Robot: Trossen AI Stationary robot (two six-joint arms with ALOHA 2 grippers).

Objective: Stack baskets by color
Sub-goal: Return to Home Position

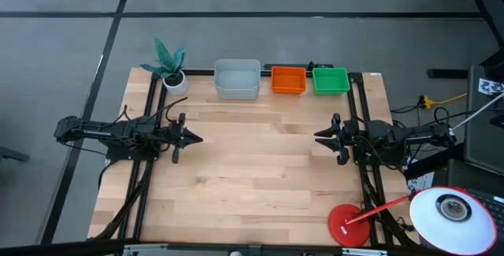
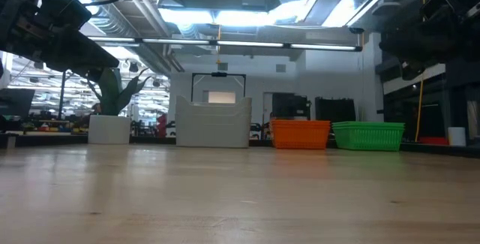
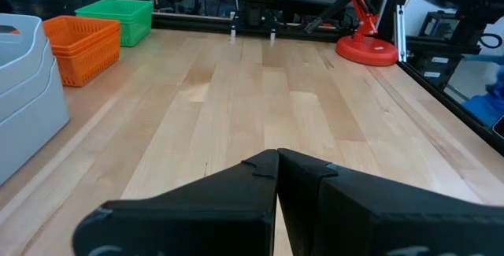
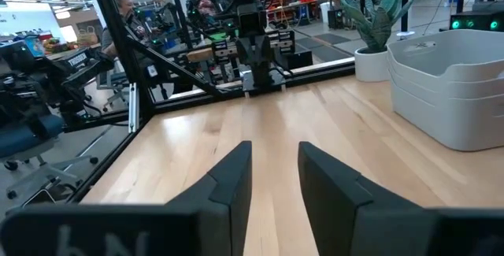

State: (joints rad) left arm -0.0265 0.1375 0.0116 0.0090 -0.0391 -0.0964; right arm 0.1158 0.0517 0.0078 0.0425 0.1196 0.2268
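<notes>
- Left gripper [image 1: 195, 138] is held well above the table [image 1: 252, 185], fingers pressed together tip to tip, carrying nothing. It is sitting well apart from the orange stack [image 1: 288, 79], out past that stack's grey-side neighbour and nearer the table's front.
- Right gripper [image 1: 318, 137] is facing it across the boards, fingers parted with a clear gap, also carrying nothing. It is well apart from the orange stack too, on its green side and nearer the front.
- Both arms are looking parked rather than working; neither is reaching toward any basket.
- Orange stack is sitting at the table's back edge. The left wrist view is showing layered rims on it, so baskets are nested there; exact count is hard to read.
- Grey stack [image 1: 237, 79] is standing just beside the orange stack, on the plant side, tiers showing down its wall.
- Green stack [image 1: 331, 80] is standing just beside the orange stack on the opposite side; its layers are not making themselves out.
- Plant pot [image 1: 174, 79] is beyond the grey stack, farther from the orange stack.
- No loose basket is showing anywhere on the boards.
- Judgement: sorting by colour is looking finished, the arms are already back at rest.
</notes>
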